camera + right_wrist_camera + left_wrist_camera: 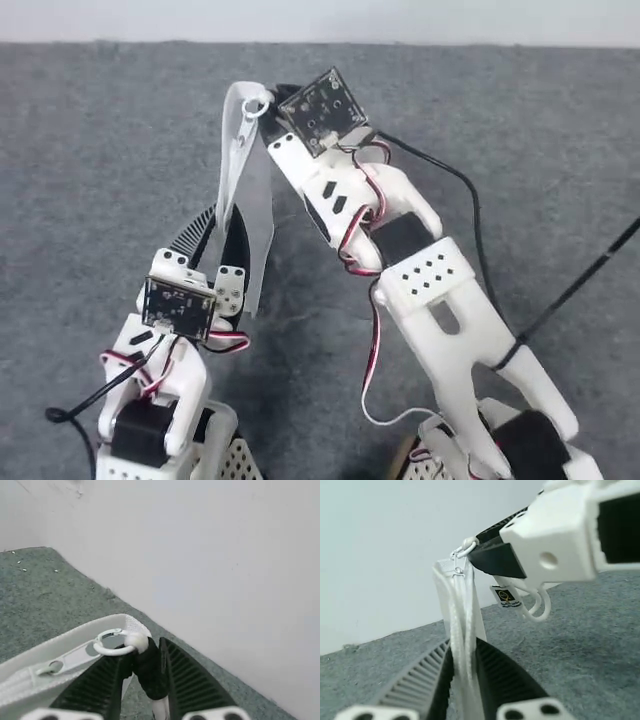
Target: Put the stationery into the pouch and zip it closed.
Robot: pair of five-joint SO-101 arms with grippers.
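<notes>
A translucent white pouch (243, 190) hangs above the grey carpet, stretched between both arms. My left gripper (222, 235) is shut on the pouch's lower end, and its black ribbed fingers (492, 672) clamp the zipper edge (462, 630). My right gripper (272, 100) is shut on the zipper pull (112, 645), a white ring with a small bead, at the pouch's far upper end. In the left wrist view the right gripper (487, 555) shows beyond the pouch (460, 610), a small printed tag (506, 597) hanging under it. The pouch's contents cannot be made out.
Grey carpet (110, 160) covers the table on all sides. A pale wall (320, 18) runs along the far edge, close behind the right gripper. Black cables (470, 200) trail to the right of the right arm.
</notes>
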